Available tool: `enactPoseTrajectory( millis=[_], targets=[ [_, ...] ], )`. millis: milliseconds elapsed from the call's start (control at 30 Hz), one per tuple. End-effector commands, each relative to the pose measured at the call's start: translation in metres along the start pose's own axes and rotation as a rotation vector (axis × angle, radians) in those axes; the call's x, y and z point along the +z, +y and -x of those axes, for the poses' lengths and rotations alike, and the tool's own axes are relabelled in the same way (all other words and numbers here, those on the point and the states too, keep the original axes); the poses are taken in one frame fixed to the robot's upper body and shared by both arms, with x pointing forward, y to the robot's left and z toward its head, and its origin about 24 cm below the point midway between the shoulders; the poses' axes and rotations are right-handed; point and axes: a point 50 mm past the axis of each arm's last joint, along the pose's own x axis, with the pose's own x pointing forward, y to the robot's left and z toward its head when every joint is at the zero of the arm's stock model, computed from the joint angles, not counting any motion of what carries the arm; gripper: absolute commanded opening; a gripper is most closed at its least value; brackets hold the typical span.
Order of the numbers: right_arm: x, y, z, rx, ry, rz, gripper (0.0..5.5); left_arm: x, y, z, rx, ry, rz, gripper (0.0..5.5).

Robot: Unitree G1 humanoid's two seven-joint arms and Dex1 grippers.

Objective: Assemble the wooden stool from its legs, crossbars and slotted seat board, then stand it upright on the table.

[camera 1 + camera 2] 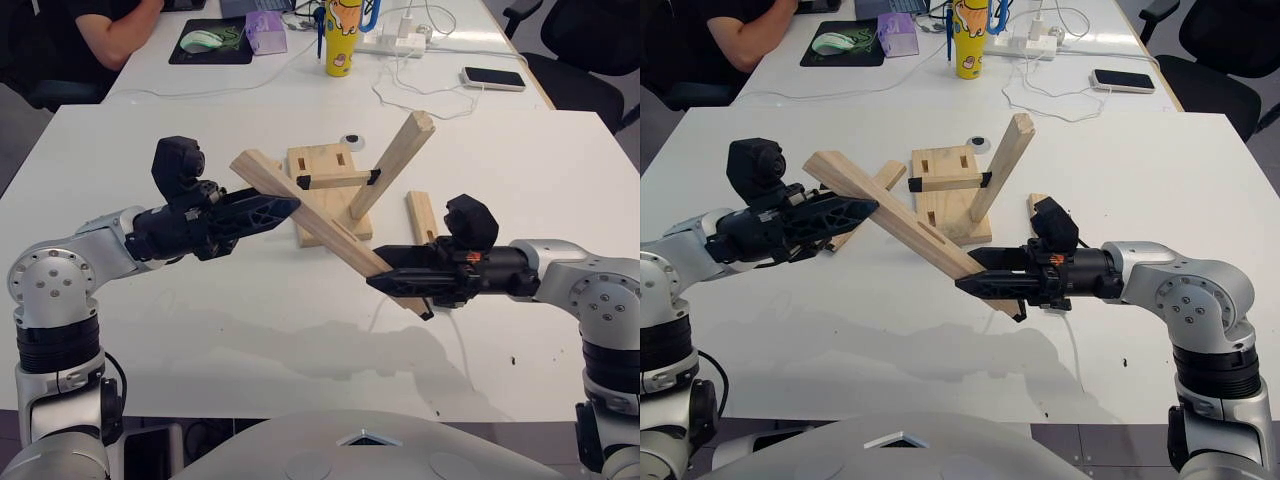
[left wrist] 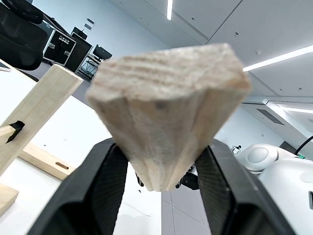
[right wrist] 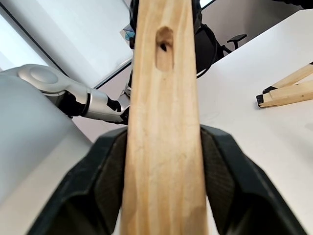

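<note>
Counter (image 1: 150, 330) carries seat board (image 1: 318, 160) mid-far, fitted leg (image 1: 395, 160) socketed. Loose leg (image 1: 325, 228) hangs slanted in air beside it, left end effector (image 1: 285, 207) clamped on its far-left end, right end effector (image 1: 385, 281) clamped on near-right end, probably two-handed to pass it from right to left.

On the rear table (image 1: 300, 85), a yellow tumbler (image 1: 341, 40) is stood upright between a purple box (image 1: 265, 32) and a white power strip (image 1: 390, 45). A computer mouse (image 1: 203, 40) is placed on a black mouse pad (image 1: 225, 52). A smartphone (image 1: 493, 78) is laid flat near the right edge.
</note>
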Motion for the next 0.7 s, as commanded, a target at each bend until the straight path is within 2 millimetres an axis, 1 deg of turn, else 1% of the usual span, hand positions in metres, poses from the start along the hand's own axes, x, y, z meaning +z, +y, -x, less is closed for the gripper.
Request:
enactPoseTrajectory(
  millis=[33,133,200,267,333,400,433,467,500,567,600,700],
  targets=[
    [-0.001,-0.002,0.009,-0.046,0.008,-0.016,2.85,-0.002,-0.001,0.008,0.042,0.021,-0.034,2.03],
    [0.003,0.000,0.017,-0.037,-0.032,-0.031,3.27,-0.002,-0.004,0.017,0.076,0.028,-0.050,2.03],
    [0.006,-0.004,0.025,-0.080,-0.081,-0.027,3.67,0.000,-0.005,0.027,0.114,0.032,-0.062,2.03],
    [0.008,-0.019,0.037,-0.235,-0.111,0.020,3.85,0.007,-0.008,0.045,0.191,0.031,-0.094,2.03],
    [-0.001,-0.032,0.038,-0.383,-0.098,0.072,3.85,0.022,-0.012,0.067,0.300,0.029,-0.161,2.03],
    [-0.021,-0.041,0.025,-0.471,-0.005,0.151,3.85,0.035,-0.015,0.079,0.382,0.056,-0.240,2.03],
    [-0.031,-0.045,0.017,-0.509,0.031,0.190,3.85,0.041,-0.017,0.080,0.398,0.071,-0.273,2.03],
    [-0.041,-0.046,0.004,-0.510,0.067,0.235,3.85,0.048,-0.019,0.082,0.419,0.086,-0.309,2.03],
    [-0.050,-0.049,-0.006,-0.547,0.069,0.279,3.85,0.053,-0.019,0.082,0.434,0.111,-0.342,2.03],
    [-0.065,-0.058,-0.019,-0.647,0.069,0.328,3.85,0.060,-0.017,0.083,0.455,0.142,-0.385,2.03],
    [-0.070,-0.064,-0.025,-0.731,0.080,0.396,3.85,0.064,-0.016,0.084,0.461,0.145,-0.402,2.03],
    [-0.080,-0.073,-0.046,-0.866,0.071,0.544,3.85,0.080,-0.014,0.090,0.497,0.125,-0.466,2.03]
  ],
)
